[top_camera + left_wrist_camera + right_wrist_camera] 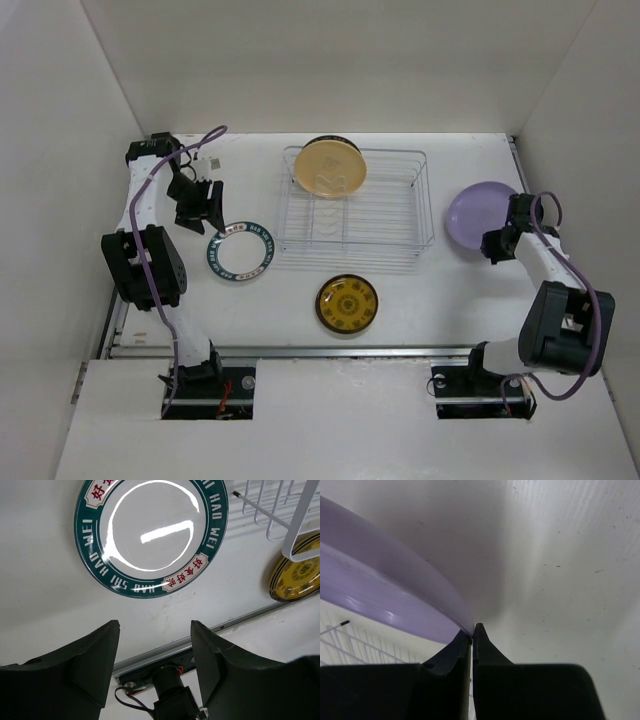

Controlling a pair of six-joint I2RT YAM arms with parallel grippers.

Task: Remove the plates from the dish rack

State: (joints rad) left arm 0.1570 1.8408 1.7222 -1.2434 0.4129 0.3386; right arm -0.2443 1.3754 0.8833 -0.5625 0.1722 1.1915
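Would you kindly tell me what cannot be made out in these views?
Top view: anything behind the tan plate in the dish rack, hidden by that plate.
Top view: rim lettering on the teal-rimmed plate, too small.
Left wrist view: the dark brown plate, cut by the right edge and crossed by rack wire.
Right wrist view: most of the lilac plate, cut by the left edge.

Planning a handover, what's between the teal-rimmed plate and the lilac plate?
The dish rack, with the tan plate standing in it, seen in the top view.
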